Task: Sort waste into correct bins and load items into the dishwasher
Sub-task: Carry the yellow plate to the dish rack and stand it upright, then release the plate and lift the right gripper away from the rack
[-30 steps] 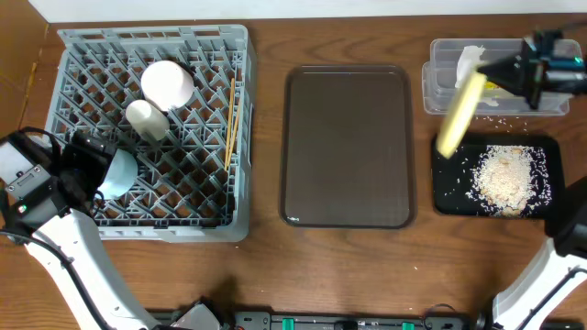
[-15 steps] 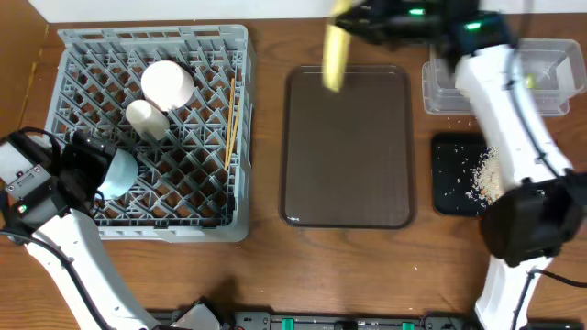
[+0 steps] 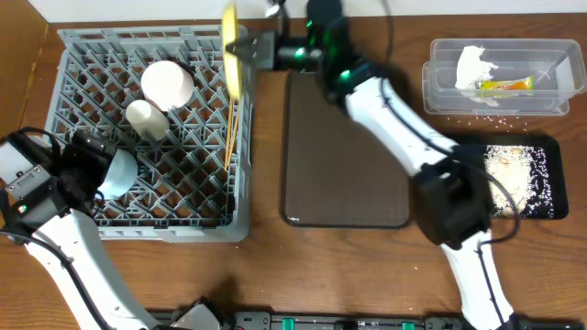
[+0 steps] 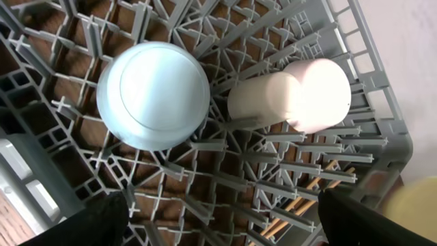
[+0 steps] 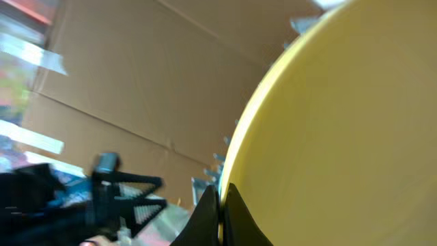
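Note:
My right gripper [image 3: 249, 48] is shut on the rim of the pale yellow plate [image 3: 234, 60] and holds it on edge above the far right side of the grey dish rack [image 3: 83, 41]. The plate fills the right wrist view [image 5: 341, 123], pinched between the fingers [image 5: 220, 205]. In the rack are a white bowl [image 3: 167, 82], a small white cup [image 3: 147, 119], an upturned light blue bowl [image 3: 117, 172] and chopsticks [image 3: 231, 133]. My left gripper [image 3: 92, 170] is open beside the blue bowl [image 4: 153, 94], fingers wide apart [image 4: 222, 219] over the lattice.
A dark brown serving tray [image 3: 348, 147] lies in the middle. The clear tub [image 3: 440, 92] at the far right holds the napkin [image 3: 472, 66] and wrapper [image 3: 503, 85]. The black tray [image 3: 550, 206] holds rice crumbs [image 3: 514, 174]. A few crumbs lie between them.
My right arm has swung the yellow plate leftward, from above the black tray, across the brown tray, to the rack's right edge. The left arm has not moved.

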